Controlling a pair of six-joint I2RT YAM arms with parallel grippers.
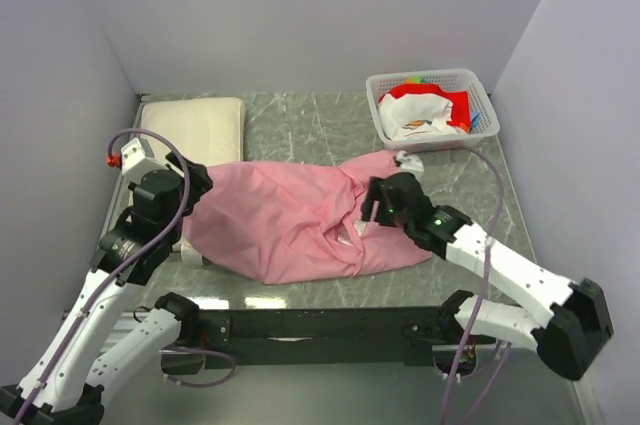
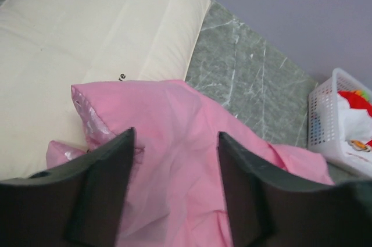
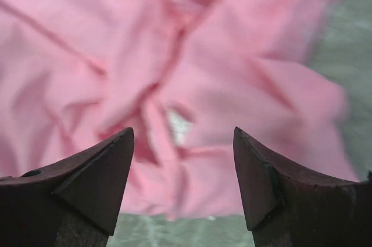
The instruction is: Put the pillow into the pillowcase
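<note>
The cream pillow [image 1: 195, 130] lies at the far left of the table; it also shows in the left wrist view [image 2: 87, 43]. The pink pillowcase [image 1: 290, 220] lies crumpled across the middle, its left end lying over the pillow's near edge [image 2: 174, 142]. My left gripper [image 1: 192, 188] is open over the pillowcase's left end, jaws either side of pink fabric [image 2: 176, 136]. My right gripper [image 1: 372, 207] is open just above the pillowcase's right part [image 3: 192, 84], near a fold with a small white label [image 3: 179, 128].
A white basket [image 1: 432, 108] with red and white cloth stands at the back right; it also shows in the left wrist view [image 2: 343, 122]. Grey walls close in the table on three sides. The tabletop is green marble [image 1: 300, 125].
</note>
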